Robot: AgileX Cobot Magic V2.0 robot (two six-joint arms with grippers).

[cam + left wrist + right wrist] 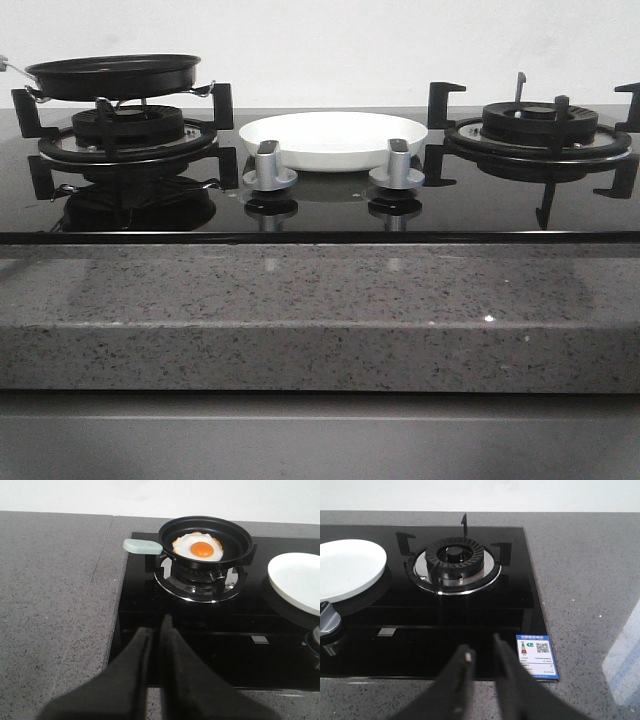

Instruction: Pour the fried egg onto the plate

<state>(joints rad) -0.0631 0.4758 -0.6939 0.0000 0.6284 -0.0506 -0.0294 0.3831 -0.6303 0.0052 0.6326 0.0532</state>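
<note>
Left gripper [156, 630], nearly closed and empty, faces the frying pan's handle [142, 546] ahead, fried egg [198, 547] inside, plate [297, 580] alongside to receive it; right gripper [482, 655], slightly parted and empty, idles.

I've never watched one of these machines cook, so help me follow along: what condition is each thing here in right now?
Fried egg: whole, yolk up, lying in the pan.
Frying pan: level on the left burner, nobody holding its handle.
Plate: empty, on the glass between the burners.
Right burner: bare, no flame visible.
Left hand: shut, holding nothing.
Right hand: slightly open, holding nothing.
</note>
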